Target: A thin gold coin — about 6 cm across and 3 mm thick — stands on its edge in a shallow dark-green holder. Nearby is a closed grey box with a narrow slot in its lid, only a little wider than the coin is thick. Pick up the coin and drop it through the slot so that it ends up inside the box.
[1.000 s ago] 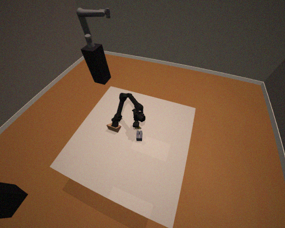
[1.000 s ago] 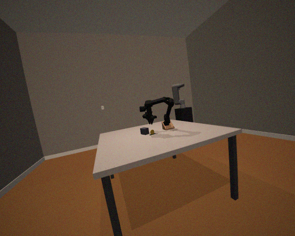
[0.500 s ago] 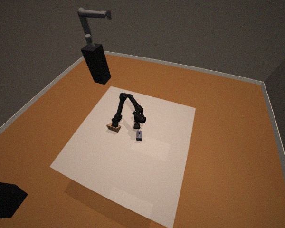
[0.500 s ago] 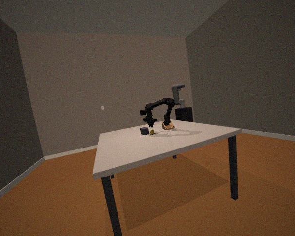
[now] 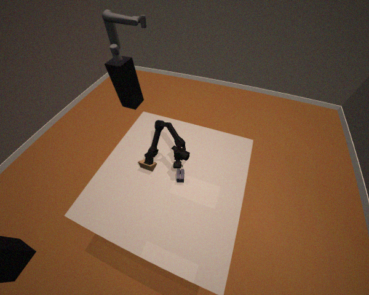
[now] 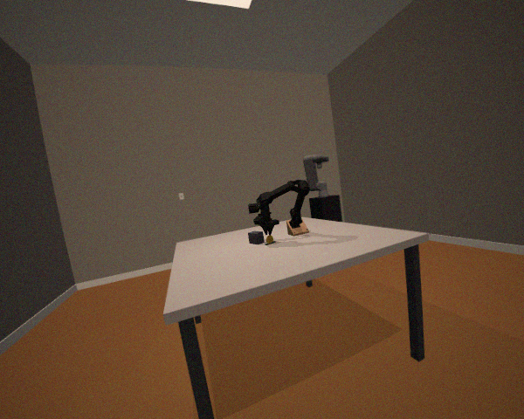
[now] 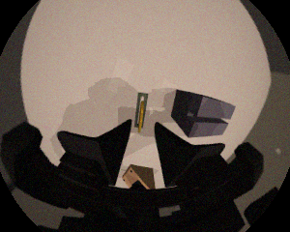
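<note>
Wrist view gives you the relation that matters: the coin [image 7: 141,111] stands on edge in its dark-green holder [image 7: 143,96] just ahead of the end effector [image 7: 143,134], on the centre line of the gap between the two dark fingers. You see it edge-on as a thin gold strip whose long axis runs straight away from the camera, so its flat faces look toward the fingers on either side. That is the alignment a pinch across the faces wants, as far as you can judge here.

The end effector is partly spread and holds nothing; the jaws stand apart with the desk [image 7: 145,33] showing between them. The coin has not been lifted and sits below the fingertips, not yet between them.

The grey box [image 7: 202,112] rests on the desk just beside the coin, to the right in this view, apart from it. It is the nearest obstacle: judge your descent so the finger on that side passes between coin and box without clipping the box wall. The slot in the lid shows as a dark groove.

From the exterior camera, the end effector [image 6: 268,230] hangs directly over the coin [image 6: 269,239], with the box [image 6: 255,236] close at its side and the arm's tan base mount [image 6: 297,227] well behind.
</note>
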`<state>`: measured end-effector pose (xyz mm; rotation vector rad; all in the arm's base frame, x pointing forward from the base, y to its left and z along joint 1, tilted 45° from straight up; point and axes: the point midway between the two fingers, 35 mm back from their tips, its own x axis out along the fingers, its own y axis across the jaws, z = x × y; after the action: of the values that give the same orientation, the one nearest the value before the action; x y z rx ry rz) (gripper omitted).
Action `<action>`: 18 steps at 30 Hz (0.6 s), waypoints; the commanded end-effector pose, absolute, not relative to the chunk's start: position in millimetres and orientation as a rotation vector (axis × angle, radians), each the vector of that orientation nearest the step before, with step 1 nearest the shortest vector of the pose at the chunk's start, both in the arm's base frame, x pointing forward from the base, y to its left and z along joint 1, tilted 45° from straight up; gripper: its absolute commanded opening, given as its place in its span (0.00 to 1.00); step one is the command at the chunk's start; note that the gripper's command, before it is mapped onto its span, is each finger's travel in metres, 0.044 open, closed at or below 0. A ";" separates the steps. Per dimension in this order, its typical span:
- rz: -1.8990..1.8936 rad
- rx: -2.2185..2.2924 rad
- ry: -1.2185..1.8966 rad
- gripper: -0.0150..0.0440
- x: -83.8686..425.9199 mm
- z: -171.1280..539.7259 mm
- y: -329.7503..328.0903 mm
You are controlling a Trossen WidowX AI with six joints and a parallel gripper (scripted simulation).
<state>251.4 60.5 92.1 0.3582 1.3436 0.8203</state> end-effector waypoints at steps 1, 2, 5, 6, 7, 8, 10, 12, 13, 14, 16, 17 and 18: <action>0.823 0.369 1.351 0.53 249.2 86.1 66.6; 0.823 0.369 1.351 0.53 249.3 85.0 67.8; 0.822 0.369 1.351 0.53 249.3 81.7 71.2; 0.822 0.369 1.351 0.53 249.3 80.6 72.3; 0.822 0.369 1.351 0.53 249.3 79.5 73.4; 0.822 0.369 1.351 0.53 249.2 78.4 74.6; 0.822 0.370 1.351 0.53 249.1 76.2 76.9; 0.822 0.370 1.351 0.53 249.0 74.1 79.2; 0.822 0.370 1.351 0.53 248.9 73.0 80.3; 0.823 0.370 1.350 0.53 248.8 71.9 81.5; 0.823 0.370 1.350 0.53 248.6 69.8 83.8; 0.823 0.371 1.350 0.53 248.5 68.7 85.0; 0.824 0.371 1.350 0.53 248.4 67.7 86.2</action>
<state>251.6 81.2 72.4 0.3589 1.3414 0.8202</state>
